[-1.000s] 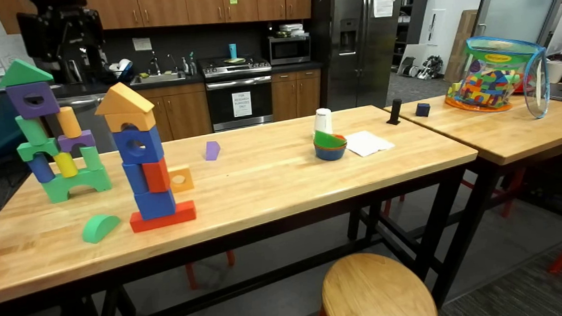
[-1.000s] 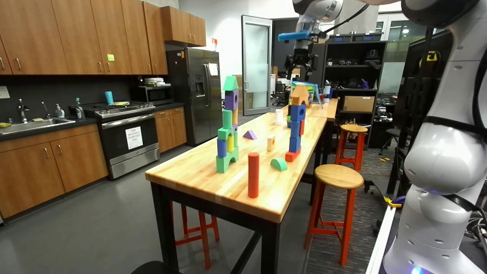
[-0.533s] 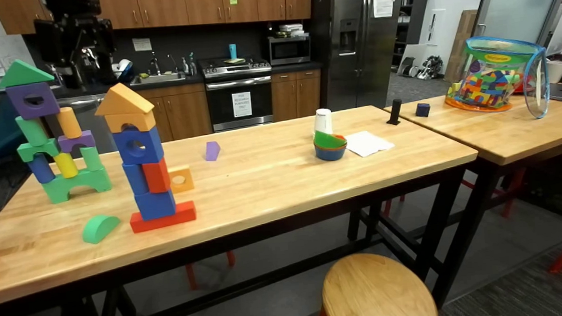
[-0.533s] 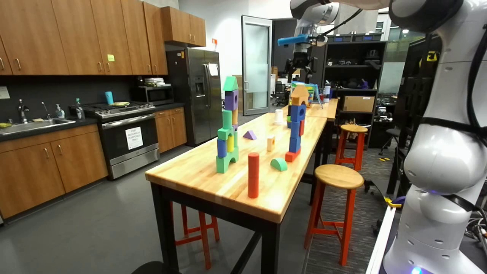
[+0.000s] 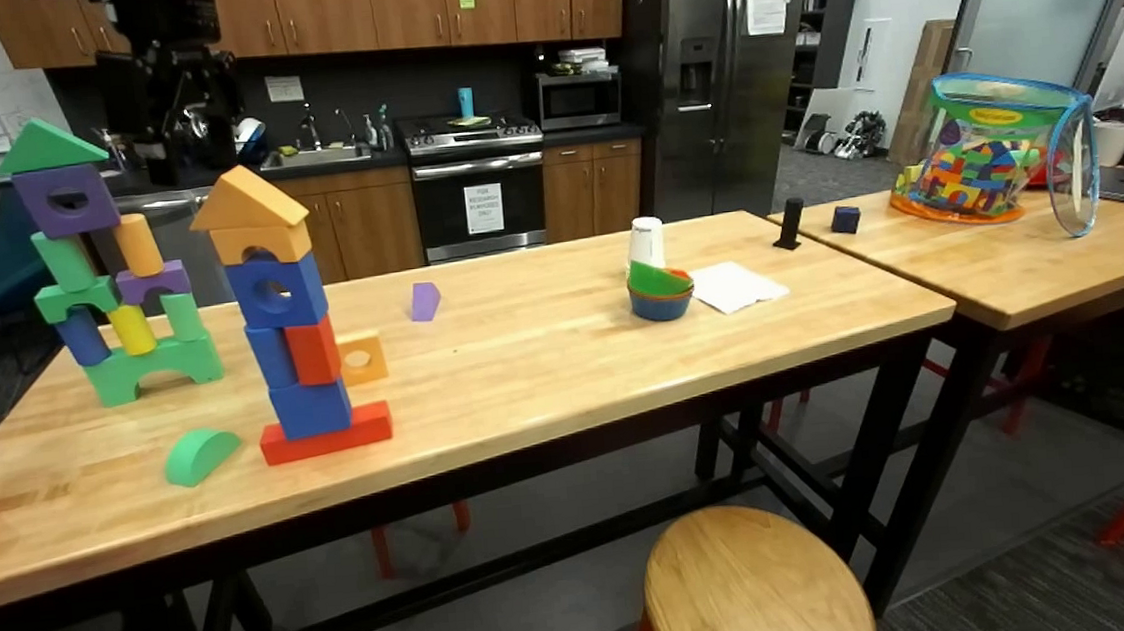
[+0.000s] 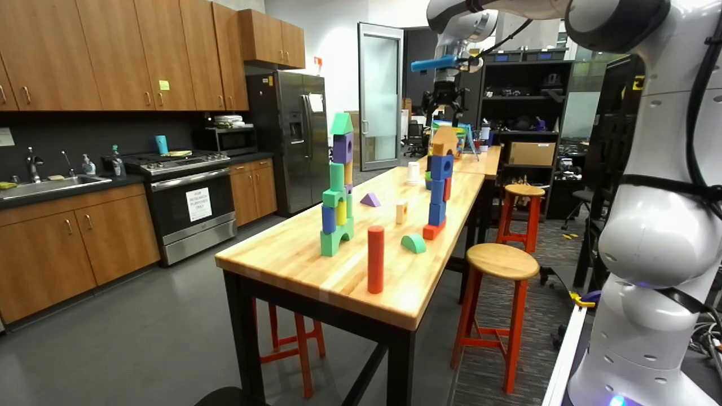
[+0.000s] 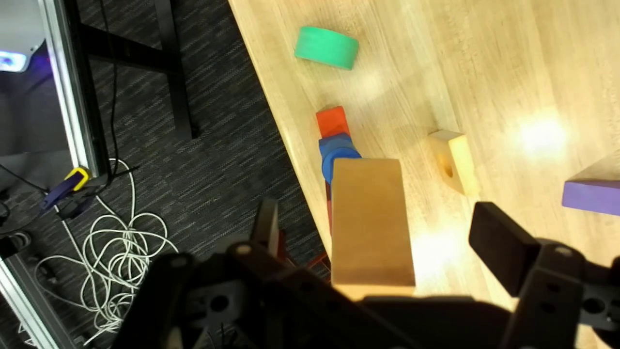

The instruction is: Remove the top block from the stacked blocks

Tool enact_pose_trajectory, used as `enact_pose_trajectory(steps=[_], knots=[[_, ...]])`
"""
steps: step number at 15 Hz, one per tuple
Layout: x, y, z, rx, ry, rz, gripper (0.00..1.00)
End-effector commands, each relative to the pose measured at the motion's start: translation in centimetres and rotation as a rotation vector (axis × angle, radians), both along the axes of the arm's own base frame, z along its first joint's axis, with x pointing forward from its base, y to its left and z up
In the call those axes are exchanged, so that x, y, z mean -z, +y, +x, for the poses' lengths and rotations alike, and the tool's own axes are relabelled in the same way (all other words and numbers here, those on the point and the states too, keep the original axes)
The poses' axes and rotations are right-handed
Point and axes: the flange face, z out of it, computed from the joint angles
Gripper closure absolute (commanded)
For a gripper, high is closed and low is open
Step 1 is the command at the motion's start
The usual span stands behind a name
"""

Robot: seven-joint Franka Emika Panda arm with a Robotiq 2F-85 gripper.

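Two jaws of our pincer (image 7: 375, 228) stand wide, empty, above the top block (image 5: 248, 202), presumably to straddle it; we see it crowning the stacked blocks (image 5: 305, 306), flat side down, likely for balance.

Oven sign (image 5: 484, 208): "FOR RESEARCH PURPOSES ONLY"

In an exterior view, the top block (image 5: 252, 201) sits on the stacked blocks (image 5: 295, 312), near the front edge of the table (image 5: 525, 358); left lies the half-round block (image 5: 202, 456), behind left the second tower (image 5: 77, 293), behind right a loose block (image 5: 375, 362).
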Motion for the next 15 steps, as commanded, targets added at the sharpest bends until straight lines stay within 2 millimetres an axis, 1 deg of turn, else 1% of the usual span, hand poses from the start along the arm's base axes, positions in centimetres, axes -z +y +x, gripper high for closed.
enact_pose_trajectory(steps=[1, 6, 15], knots=[[0.03, -1.01, -0.27, -0.016, 0.008, 0.016, 0.00], [0.39, -1.83, -0.79, -0.013, 0.017, 0.021, 0.00], [0.22, -1.83, -0.63, -0.025, 0.012, 0.015, 0.00]])
